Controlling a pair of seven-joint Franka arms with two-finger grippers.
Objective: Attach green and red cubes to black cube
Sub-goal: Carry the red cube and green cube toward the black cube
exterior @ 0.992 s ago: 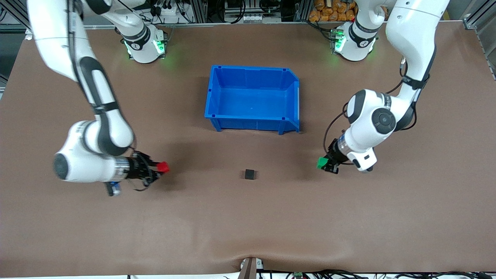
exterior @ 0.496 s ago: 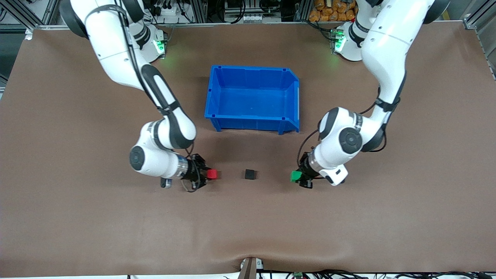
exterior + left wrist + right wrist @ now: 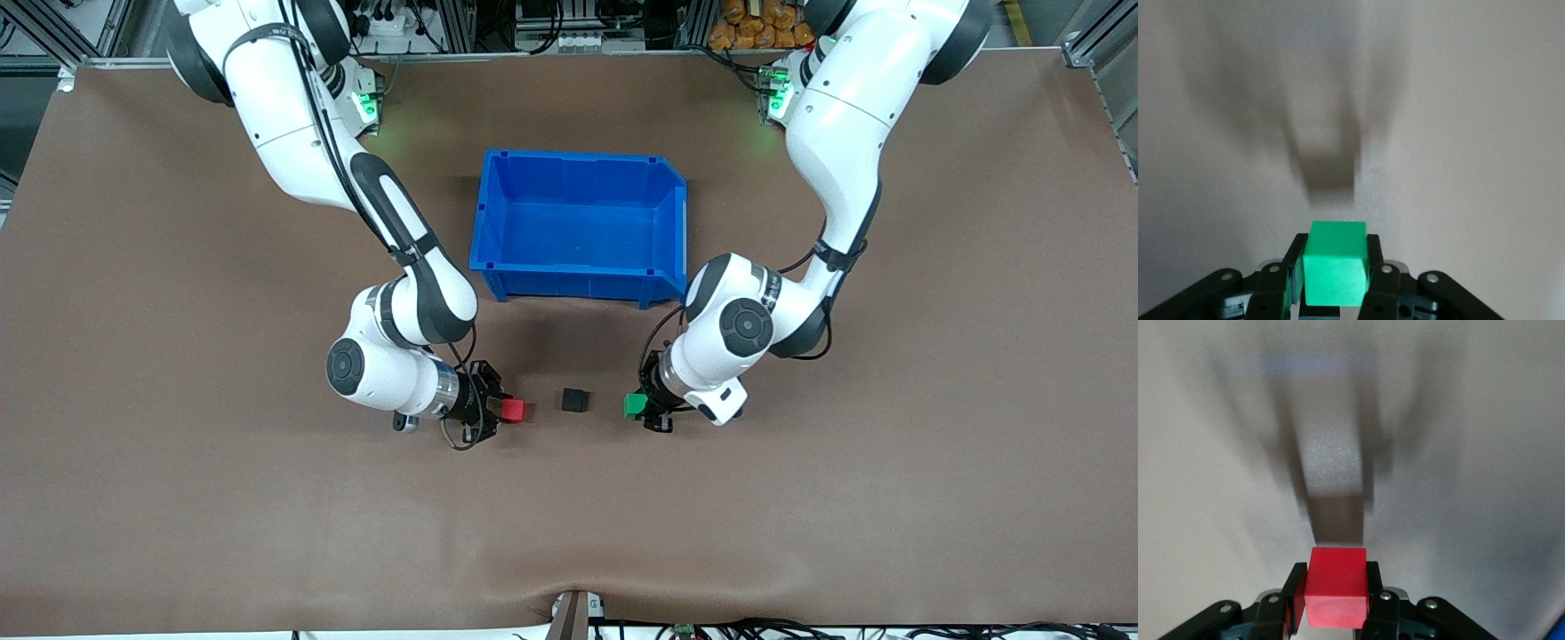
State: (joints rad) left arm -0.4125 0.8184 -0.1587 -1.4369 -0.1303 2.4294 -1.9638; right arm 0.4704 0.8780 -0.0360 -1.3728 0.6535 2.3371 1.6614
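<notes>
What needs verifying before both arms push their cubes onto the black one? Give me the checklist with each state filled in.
1. Right gripper shut on red cube: ok.
2. Left gripper shut on green cube: ok.
3. Black cube lies between both cubes, untouched: ok.
4. Gaps on both sides free of other things: ok.
5. Cubes' height level with black cube: not yet, both are higher.
6. Blue bin out of the approach path: ok.

White arms, black joints, cables
</notes>
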